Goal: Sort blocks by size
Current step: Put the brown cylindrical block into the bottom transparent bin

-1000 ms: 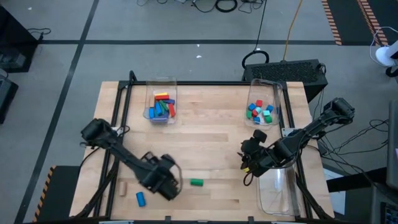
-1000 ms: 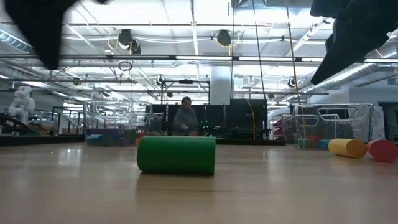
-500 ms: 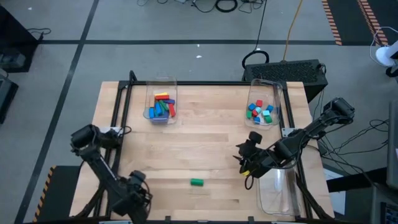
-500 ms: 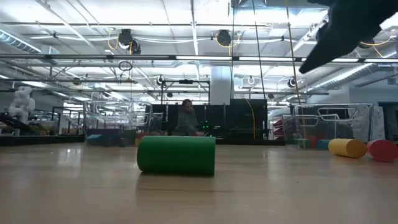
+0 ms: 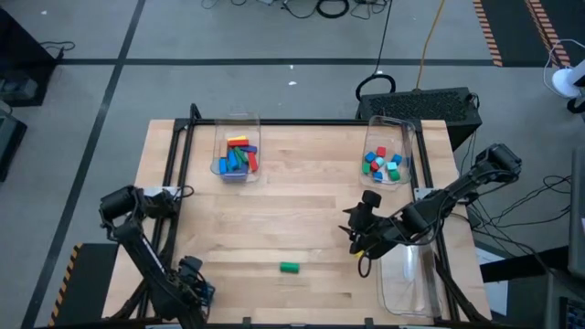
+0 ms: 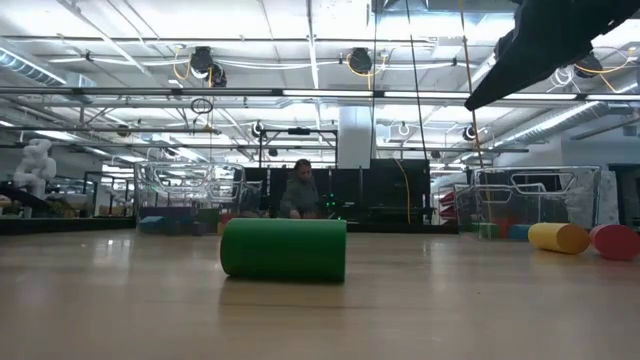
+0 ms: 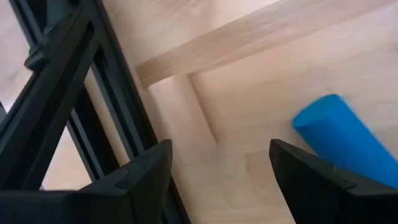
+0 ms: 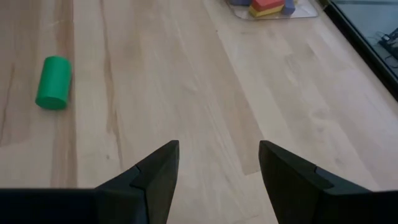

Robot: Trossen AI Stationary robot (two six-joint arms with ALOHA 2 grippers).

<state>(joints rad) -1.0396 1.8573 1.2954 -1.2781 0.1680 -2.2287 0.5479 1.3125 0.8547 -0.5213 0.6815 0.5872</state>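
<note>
A green cylinder block point(image 5: 289, 268) lies on its side on the bare table near the front edge; it also shows in the low view point(image 6: 284, 248) and the right wrist view point(image 8: 53, 82). A blue cylinder block point(image 7: 342, 144) lies at the near left corner. My left gripper point(image 5: 189, 277) is open beside it, touching nothing; it also shows in its own wrist view point(image 7: 217, 174). My right gripper point(image 5: 359, 228) is open and empty above the table, right of the green cylinder. Other blocks lie in two clear bins at the far side.
The far left bin point(image 5: 237, 153) holds long bars, the far right bin point(image 5: 385, 163) small cubes. Another clear bin point(image 5: 409, 279) stands at the near right corner. A yellow cylinder point(image 6: 558, 237) and a red block point(image 6: 615, 241) lie at the right in the low view.
My left gripper has swung from beside the green cylinder toward the table's near left corner, and it now stands by the blue cylinder. My right gripper has shifted a little toward the table's left. The green cylinder has stayed where it was.
</note>
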